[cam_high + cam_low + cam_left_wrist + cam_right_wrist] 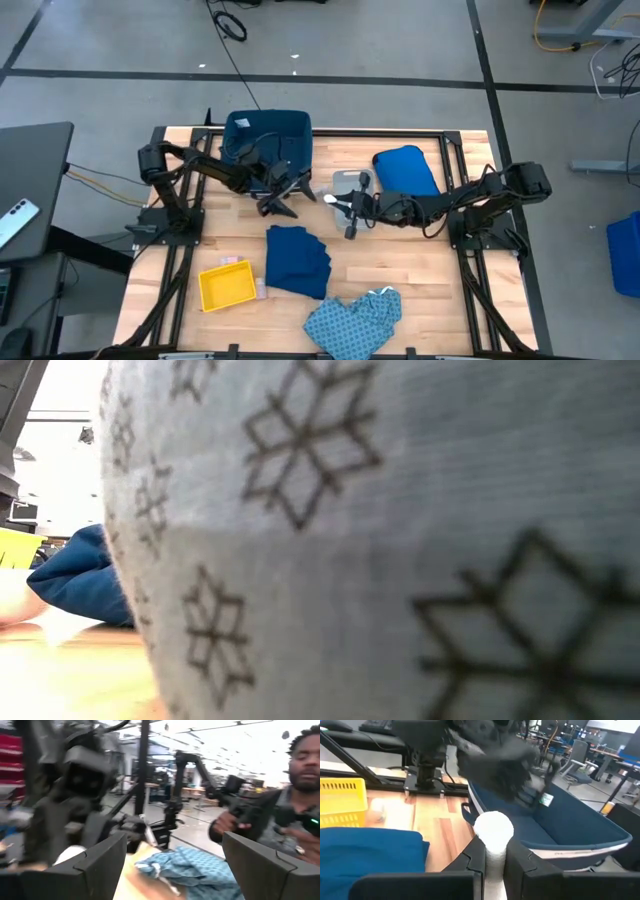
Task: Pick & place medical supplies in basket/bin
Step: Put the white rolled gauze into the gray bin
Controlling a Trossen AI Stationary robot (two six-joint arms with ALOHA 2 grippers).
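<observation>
Left hand (281,203) reaches inward, fingers (102,865) spread wide, empty. Right hand (352,213) extends toward it, fingers (472,860) clamped on a white roll (493,829).

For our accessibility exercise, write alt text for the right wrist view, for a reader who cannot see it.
The right gripper is shut on a white roll, held above the wooden table facing the navy bin. The blurred left arm crosses above the bin; a dark navy cloth and a yellow tray lie to one side.

One navy bin (268,135), two trays (226,286), two garments (298,260), one roll (493,832).
</observation>
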